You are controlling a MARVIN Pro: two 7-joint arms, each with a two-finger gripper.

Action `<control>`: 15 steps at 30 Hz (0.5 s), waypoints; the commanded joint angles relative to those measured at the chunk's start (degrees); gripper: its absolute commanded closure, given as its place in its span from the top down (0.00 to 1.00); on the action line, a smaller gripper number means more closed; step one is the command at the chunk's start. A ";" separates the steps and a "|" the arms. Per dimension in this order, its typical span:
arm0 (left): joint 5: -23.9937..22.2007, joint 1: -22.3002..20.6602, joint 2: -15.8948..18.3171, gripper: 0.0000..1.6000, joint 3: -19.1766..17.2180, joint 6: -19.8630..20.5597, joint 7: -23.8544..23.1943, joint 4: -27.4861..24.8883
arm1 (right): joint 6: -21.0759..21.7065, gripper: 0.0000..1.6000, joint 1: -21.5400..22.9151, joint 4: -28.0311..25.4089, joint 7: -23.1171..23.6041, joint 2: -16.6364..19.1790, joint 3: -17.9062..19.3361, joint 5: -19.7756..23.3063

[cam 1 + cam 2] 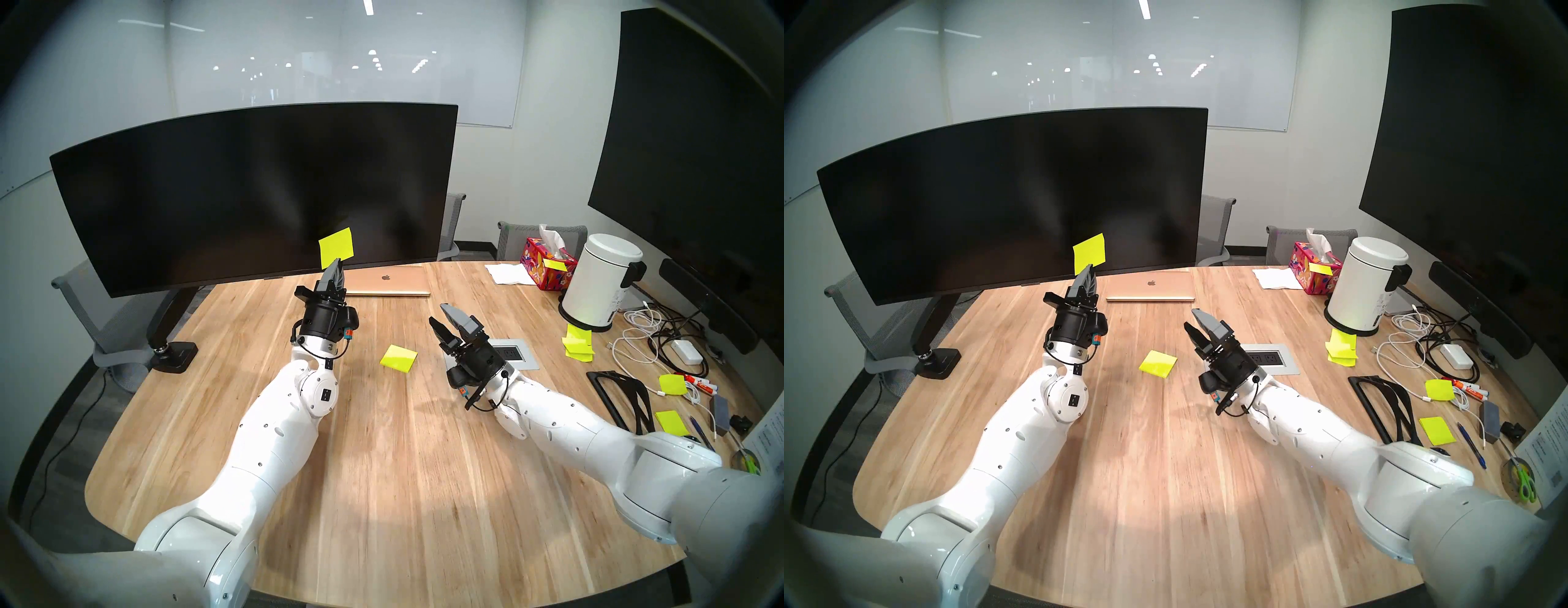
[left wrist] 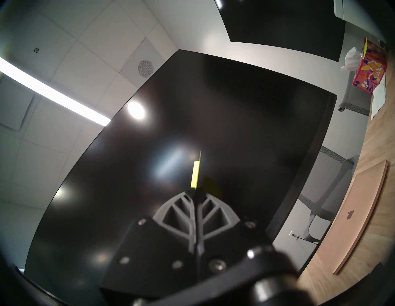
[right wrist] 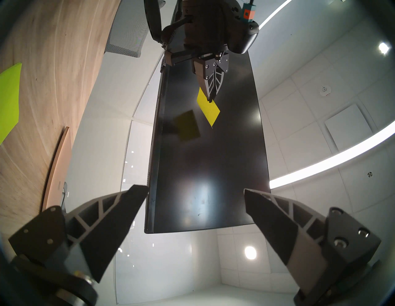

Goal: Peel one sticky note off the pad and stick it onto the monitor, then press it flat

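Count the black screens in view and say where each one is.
2. The wide curved monitor stands on an arm mount at the table's far left; a flat wall-mounted screen hangs at the right. Others may lie outside the view.

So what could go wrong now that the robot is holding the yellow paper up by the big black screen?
1. The left gripper pinches the sticky note only at its bottom edge, so the thin sheet could slip out or bend.
2. In the right wrist view the note hangs apart from the monitor, with its reflection beside it. If it meets the screen tilted, it may stick crooked or creased.
3. The right gripper waits open and empty, so any pressing flat has yet to happen.
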 commanded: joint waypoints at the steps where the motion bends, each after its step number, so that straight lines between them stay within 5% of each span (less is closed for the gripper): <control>1: 0.48 -3.03 -0.41 0.00 0.00 -0.35 1.39 1.48 | -0.17 1.00 0.72 -0.63 -0.05 -0.04 0.45 0.29; 15: 0.60 -8.92 -0.80 0.00 -1.08 -1.05 1.14 10.42 | -0.17 1.00 0.73 -0.55 -0.10 -0.09 0.45 0.25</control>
